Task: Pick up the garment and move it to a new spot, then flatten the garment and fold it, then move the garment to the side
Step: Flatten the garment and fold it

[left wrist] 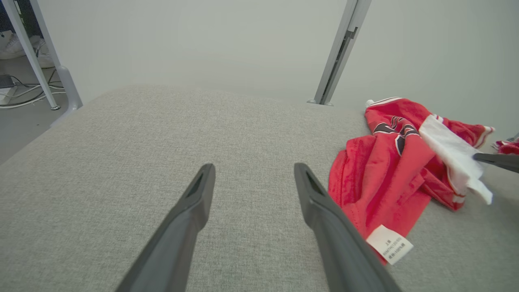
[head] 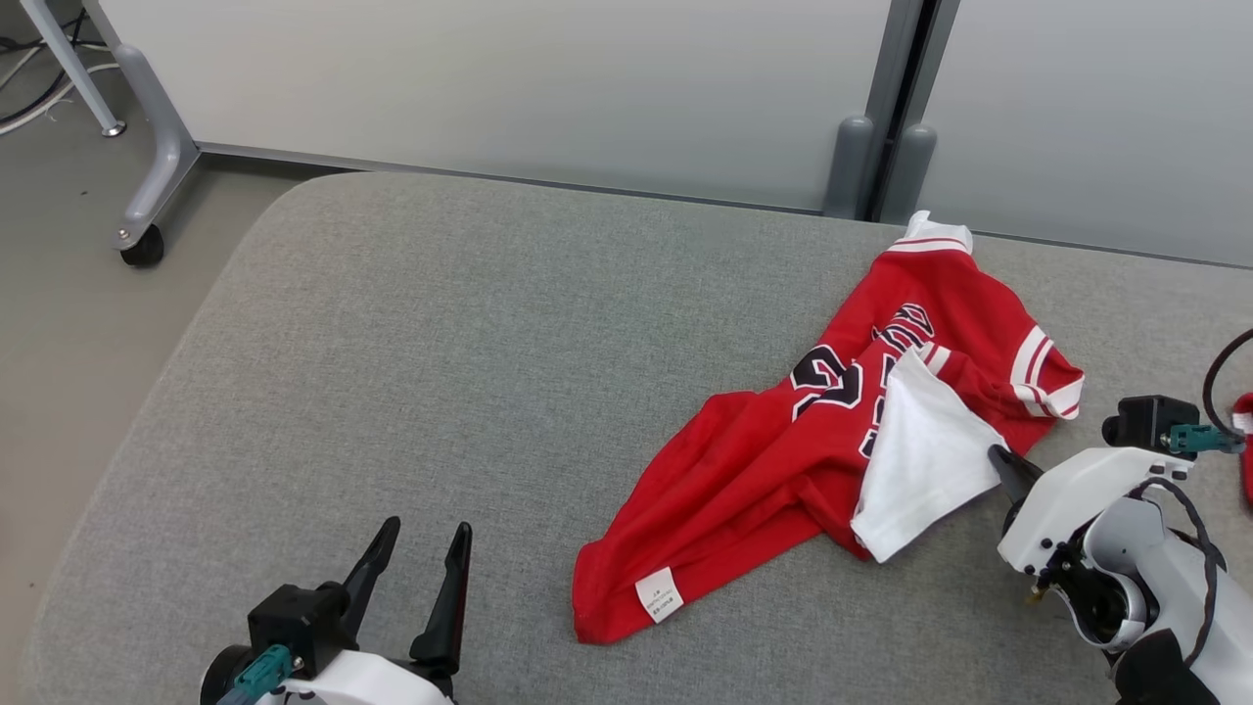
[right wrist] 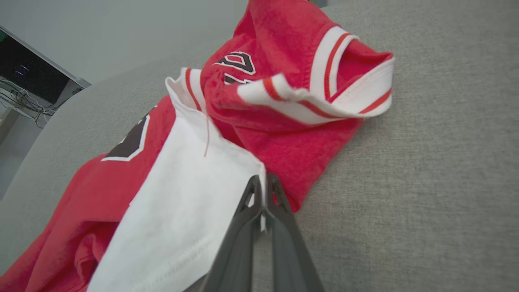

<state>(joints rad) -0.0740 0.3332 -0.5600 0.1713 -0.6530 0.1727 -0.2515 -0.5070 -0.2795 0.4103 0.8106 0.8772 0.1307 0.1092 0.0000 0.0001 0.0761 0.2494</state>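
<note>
Right gripper [right wrist: 264, 181] is clenched on the edge of the white sleeve [right wrist: 182, 202] of the crumpled red jersey T-shirt [head: 744, 470] lying just ahead; so thin a pinch could slip when lifted

What we cannot make out on and around the garment [head: 773, 470]
Its black print is creased into the folds, so we read the letters and number only in fragments, and the writing on its small white tag [head: 659, 593] is too small for us. The right gripper [right wrist: 264, 190] pinches its white sleeve [head: 920, 455], whose edge disappears between the fingers. Right of the garment, another red cloth [head: 1245, 446] is cut by the picture's edge.
</note>
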